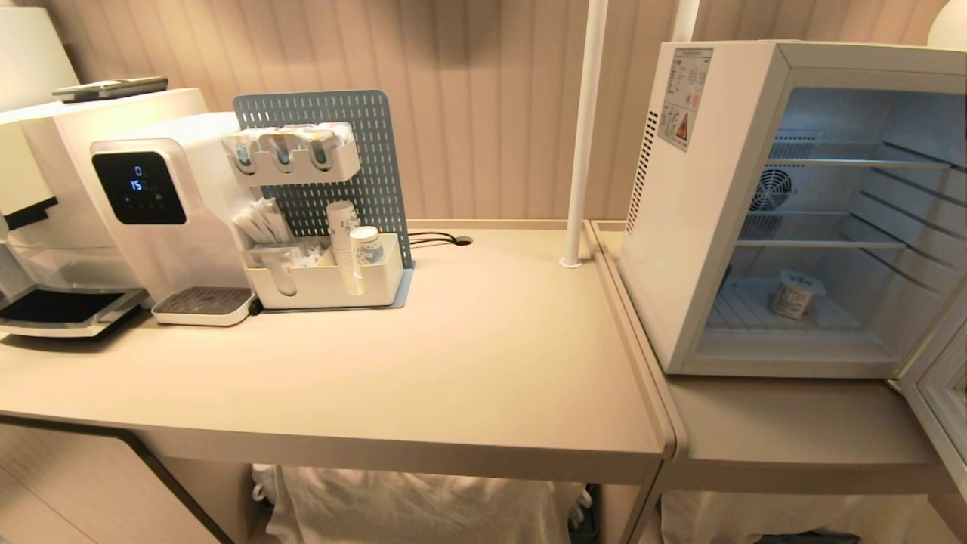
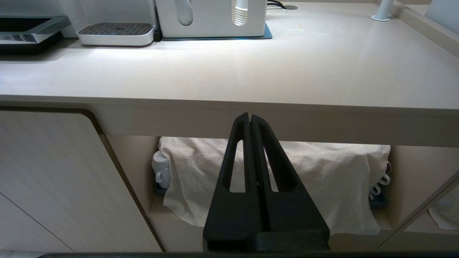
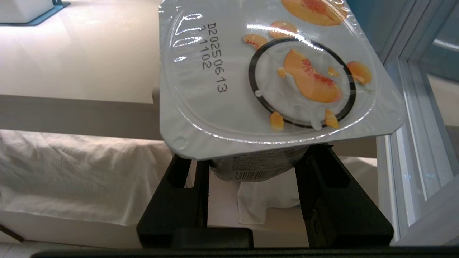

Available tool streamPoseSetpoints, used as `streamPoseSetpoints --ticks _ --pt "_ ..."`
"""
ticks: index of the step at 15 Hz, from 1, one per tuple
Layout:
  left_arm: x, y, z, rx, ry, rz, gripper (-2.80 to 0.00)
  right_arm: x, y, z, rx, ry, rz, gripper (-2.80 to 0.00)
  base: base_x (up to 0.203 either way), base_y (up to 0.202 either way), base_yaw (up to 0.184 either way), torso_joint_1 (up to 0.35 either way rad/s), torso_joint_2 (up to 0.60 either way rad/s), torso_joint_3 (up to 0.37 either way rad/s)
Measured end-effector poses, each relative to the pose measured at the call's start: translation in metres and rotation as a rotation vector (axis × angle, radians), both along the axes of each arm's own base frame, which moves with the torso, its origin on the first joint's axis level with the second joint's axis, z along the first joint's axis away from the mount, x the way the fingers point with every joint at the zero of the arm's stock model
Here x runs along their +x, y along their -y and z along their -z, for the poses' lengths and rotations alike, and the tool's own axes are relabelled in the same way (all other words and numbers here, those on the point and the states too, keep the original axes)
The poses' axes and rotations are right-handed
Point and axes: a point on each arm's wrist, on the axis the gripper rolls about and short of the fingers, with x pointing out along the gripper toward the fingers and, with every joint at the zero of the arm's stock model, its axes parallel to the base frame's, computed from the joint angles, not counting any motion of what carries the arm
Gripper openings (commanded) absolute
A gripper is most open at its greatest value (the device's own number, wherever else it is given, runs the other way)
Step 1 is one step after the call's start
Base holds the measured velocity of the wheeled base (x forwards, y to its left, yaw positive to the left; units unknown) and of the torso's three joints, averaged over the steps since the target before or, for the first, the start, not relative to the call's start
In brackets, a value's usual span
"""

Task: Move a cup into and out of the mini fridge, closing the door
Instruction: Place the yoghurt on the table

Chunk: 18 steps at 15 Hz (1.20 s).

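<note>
The white mini fridge [image 1: 702, 227] stands at the right of the counter with its door [image 1: 937, 393] swung open toward me. A small labelled cup [image 1: 793, 296] sits on its bottom shelf. Neither arm shows in the head view. In the right wrist view my right gripper [image 3: 252, 157] is shut on a cup [image 3: 251, 71] with a foil lid printed with peach slices. It hangs low before the counter's front edge, beside the door frame [image 3: 412, 107]. My left gripper [image 2: 250, 116] is shut and empty, parked below the counter edge.
Two white machines [image 1: 151, 204] and a white organizer [image 1: 325, 279] with stacked paper cups stand at the back left. A white pole [image 1: 582, 136] rises from the counter beside the fridge. White cloth [image 1: 415, 506] covers things on the shelf under the counter.
</note>
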Motion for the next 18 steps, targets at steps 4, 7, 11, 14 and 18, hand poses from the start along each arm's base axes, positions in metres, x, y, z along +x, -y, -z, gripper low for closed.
streamPoseSetpoints --ticks 4,7,11,14,18 --pt "-0.0001 0.0 -0.0001 0.001 -0.001 0.0 -2.8 -0.0002 0.0 0.0 0.0 0.001 -0.001 -2.8 0.0 0.0 0.0 0.0 0.0 0.0" --pt "-0.0001 0.0 -0.0003 0.001 0.0 0.0 -2.8 -0.0002 0.0 0.0001 0.0 0.001 -0.001 -2.8 0.001 0.152 0.002 0.005 0.0 0.001" --pt "-0.0001 0.0 -0.0001 0.001 -0.001 0.001 -2.8 -0.0002 0.0 0.0001 0.0 0.001 0.0 -2.8 0.0 0.193 0.0 0.002 0.0 0.005" --pt "-0.0001 0.0 -0.0001 0.001 0.0 0.001 -2.8 -0.0002 0.0 0.0001 0.0 0.001 -0.001 -2.8 0.0 0.191 0.002 0.002 0.0 -0.001" --pt "-0.0001 0.0 -0.0001 0.001 -0.001 0.0 -2.8 -0.0002 0.0 0.0001 0.0 0.001 -0.001 -2.8 0.0 0.19 0.001 -0.001 0.0 0.003"
